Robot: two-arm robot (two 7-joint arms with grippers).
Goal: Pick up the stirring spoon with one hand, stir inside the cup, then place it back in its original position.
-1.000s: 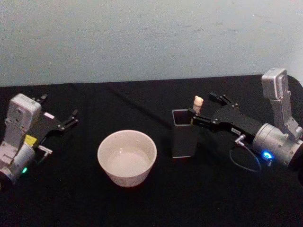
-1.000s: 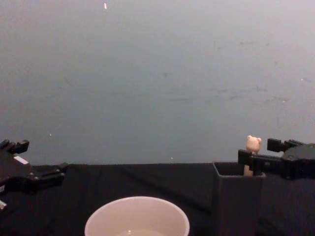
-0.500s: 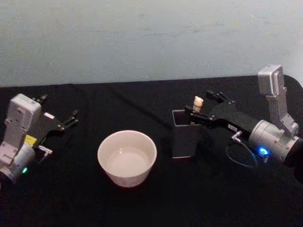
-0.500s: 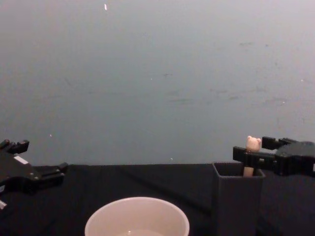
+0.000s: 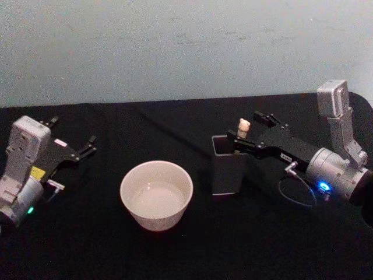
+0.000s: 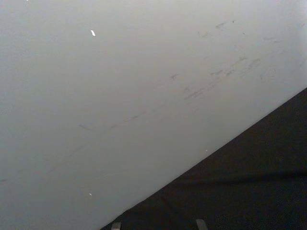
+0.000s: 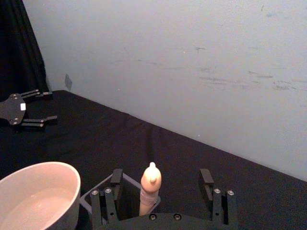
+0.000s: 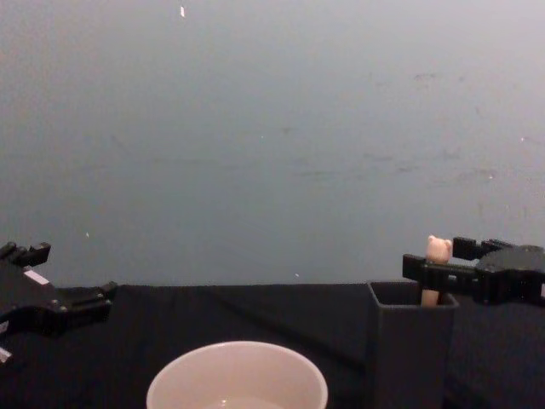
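Lining up the right claw (image 7: 160, 182) on the spoon (image 5: 243, 125) handle, with no grip taken yet.

The black table (image 5: 175, 259) carries the wide white cup (image 5: 156, 194) near the middle of its front edge, mouth up and free to be stirred. Between the cup and the table's right edge stands the dark square holder (image 5: 227, 175), upright so the spoon's handle sticks out above its rim. The right claw reaches in from the right edge at rim height, its fingers spread on either side of the handle with a gap on both sides: released, grasping nothing. The left claw (image 5: 73, 131) is parked near the left edge, also spread, well apart from the cup. The spoon stands in the holder with its bowl hidden inside, and its beige handle and bear head are the likely part to pinch before a straight lift.
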